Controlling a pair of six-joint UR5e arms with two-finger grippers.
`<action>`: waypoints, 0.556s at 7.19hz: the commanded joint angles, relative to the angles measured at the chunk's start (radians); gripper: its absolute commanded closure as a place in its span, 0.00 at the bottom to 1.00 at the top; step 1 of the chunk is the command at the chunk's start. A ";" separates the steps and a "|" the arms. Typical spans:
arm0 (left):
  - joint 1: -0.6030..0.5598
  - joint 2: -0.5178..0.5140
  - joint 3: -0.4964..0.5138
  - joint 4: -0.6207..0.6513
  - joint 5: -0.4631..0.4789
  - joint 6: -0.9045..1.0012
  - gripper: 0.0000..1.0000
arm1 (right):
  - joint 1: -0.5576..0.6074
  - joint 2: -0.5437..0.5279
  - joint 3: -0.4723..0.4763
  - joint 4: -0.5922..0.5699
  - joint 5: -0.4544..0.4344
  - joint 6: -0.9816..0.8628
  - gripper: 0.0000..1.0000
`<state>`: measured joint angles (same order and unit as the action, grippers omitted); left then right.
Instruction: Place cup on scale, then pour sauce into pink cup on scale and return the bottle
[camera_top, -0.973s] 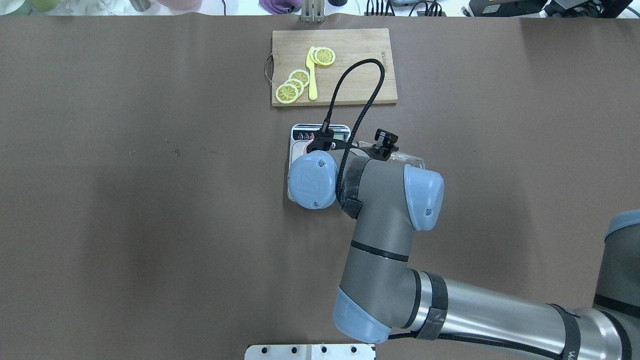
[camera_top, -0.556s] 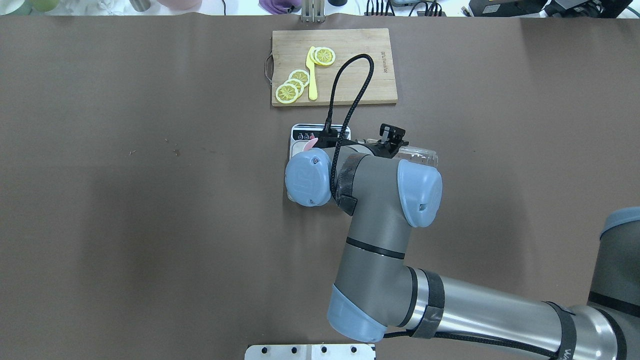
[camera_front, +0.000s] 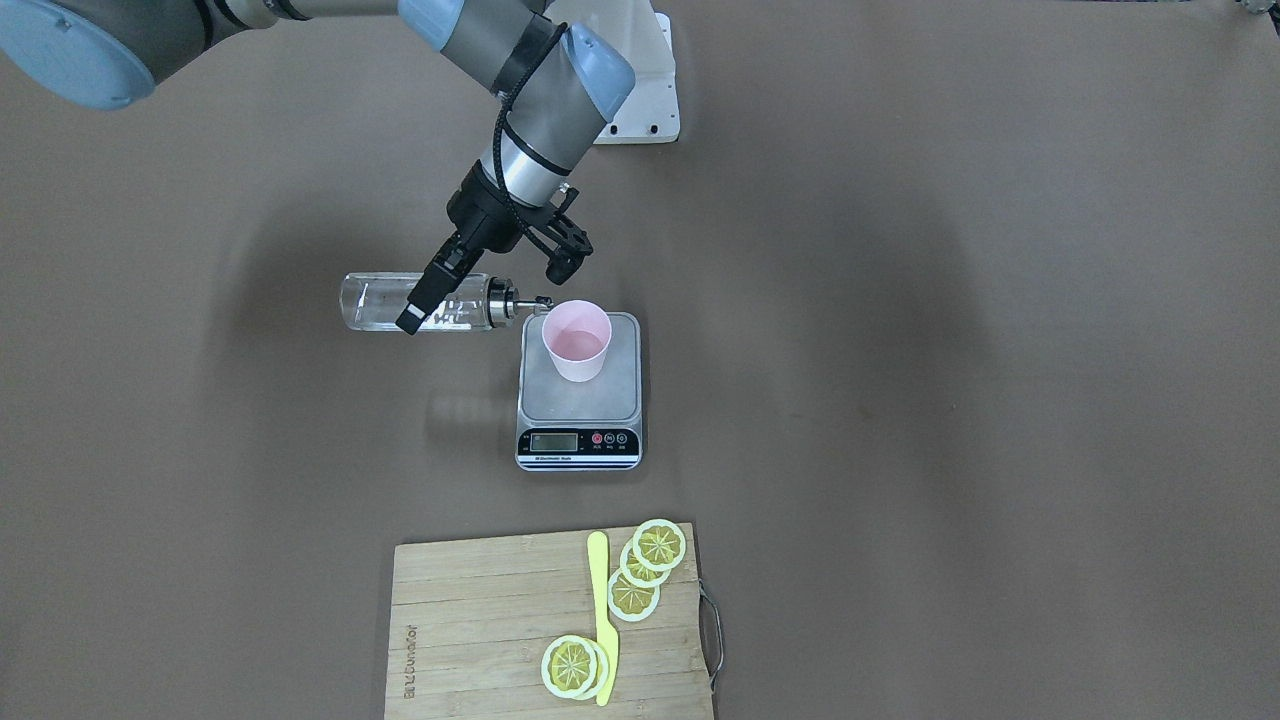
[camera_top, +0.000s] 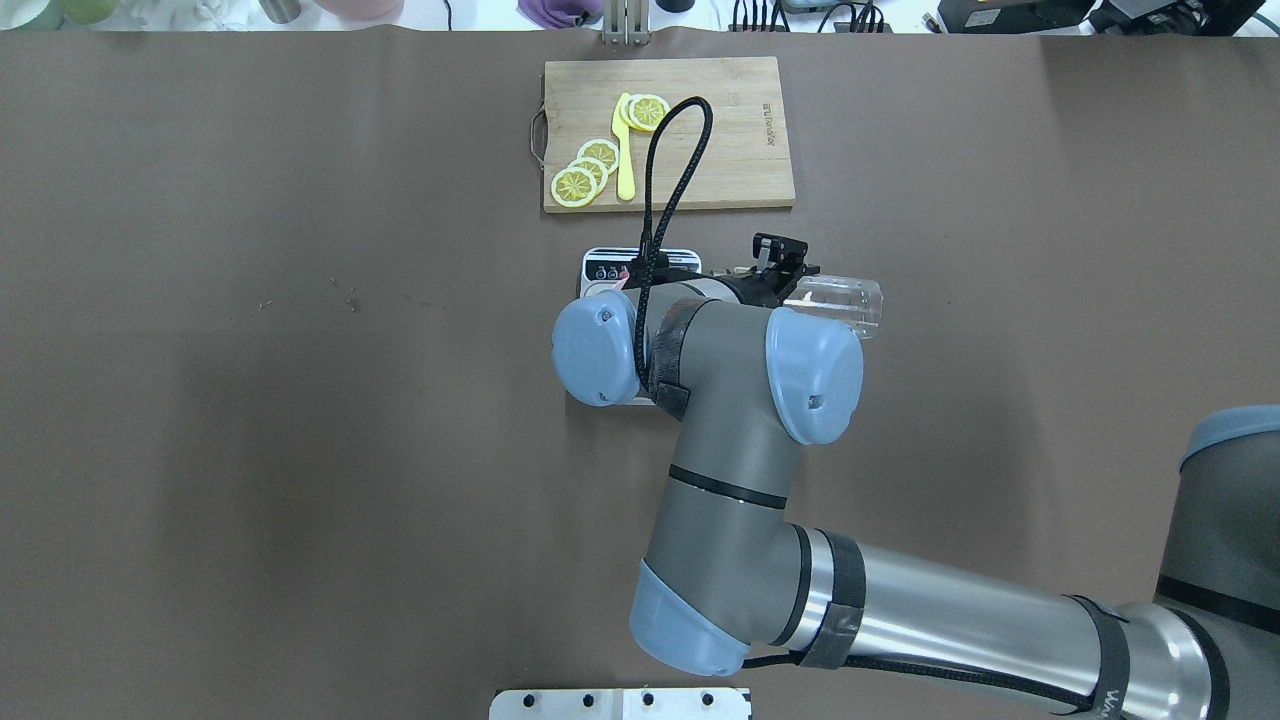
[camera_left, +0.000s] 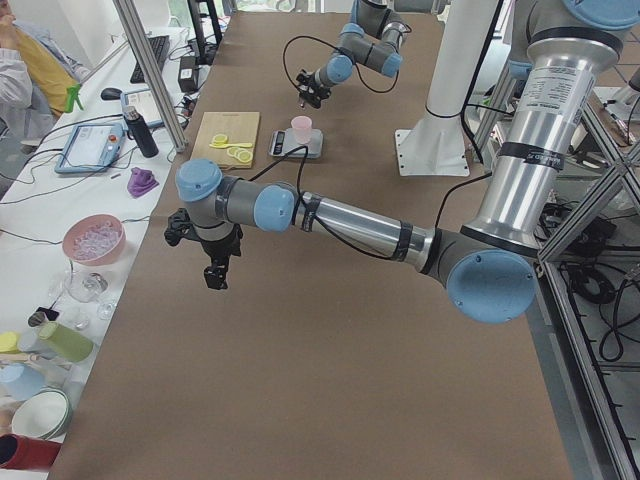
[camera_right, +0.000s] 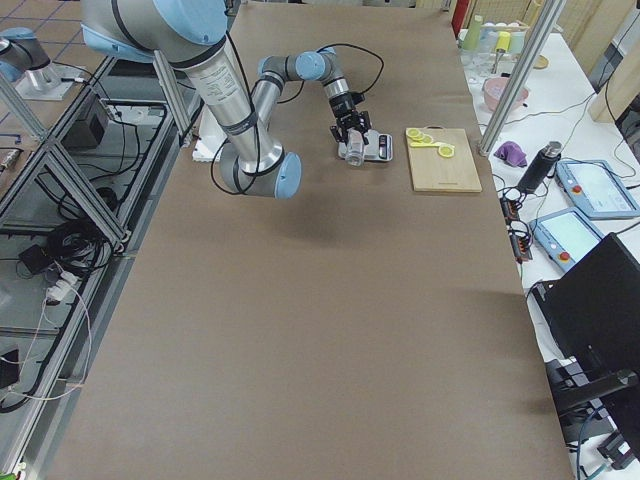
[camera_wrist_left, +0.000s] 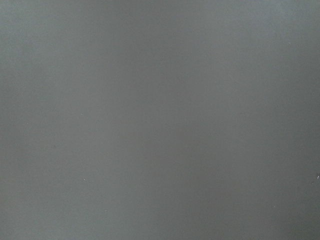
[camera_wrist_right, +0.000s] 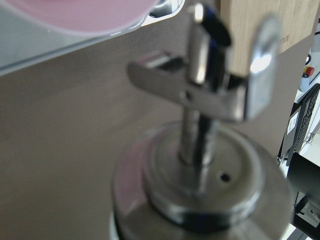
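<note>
My right gripper (camera_front: 432, 300) is shut on the clear glass bottle (camera_front: 375, 302) and holds it lying about level above the table. Its metal spout (camera_front: 538, 300) reaches the rim of the pink cup (camera_front: 577, 340), which stands upright on the silver scale (camera_front: 580, 395). No stream of sauce is visible. In the right wrist view the spout (camera_wrist_right: 200, 100) and collar fill the frame, with the cup rim (camera_wrist_right: 75, 15) above. In the overhead view the bottle's base (camera_top: 850, 303) sticks out past the wrist. My left gripper (camera_left: 215, 272) hangs over bare table far away; I cannot tell its state.
A bamboo cutting board (camera_front: 480, 620) with lemon slices (camera_front: 640, 570) and a yellow knife (camera_front: 600, 610) lies beyond the scale. My right arm's wrist covers most of the scale (camera_top: 610, 265) from overhead. Bowls and bottles stand off the table's left end (camera_left: 95, 238).
My right wrist has turned and shifted left. The bottle's base has swung farther out to the right and away from me, and the cable loop has moved left over the board.
</note>
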<state>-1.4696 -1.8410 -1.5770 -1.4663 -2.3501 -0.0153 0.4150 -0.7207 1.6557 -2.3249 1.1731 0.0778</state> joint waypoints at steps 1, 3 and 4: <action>0.000 0.000 0.000 0.000 0.000 0.000 0.02 | 0.002 0.038 -0.034 -0.054 -0.019 -0.027 1.00; 0.000 0.000 0.000 0.000 0.000 0.000 0.02 | 0.002 0.043 -0.037 -0.080 -0.032 -0.032 1.00; 0.000 0.000 0.000 0.000 0.000 0.000 0.02 | 0.002 0.043 -0.036 -0.088 -0.038 -0.039 1.00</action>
<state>-1.4695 -1.8408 -1.5769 -1.4665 -2.3501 -0.0153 0.4172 -0.6797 1.6202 -2.4000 1.1439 0.0456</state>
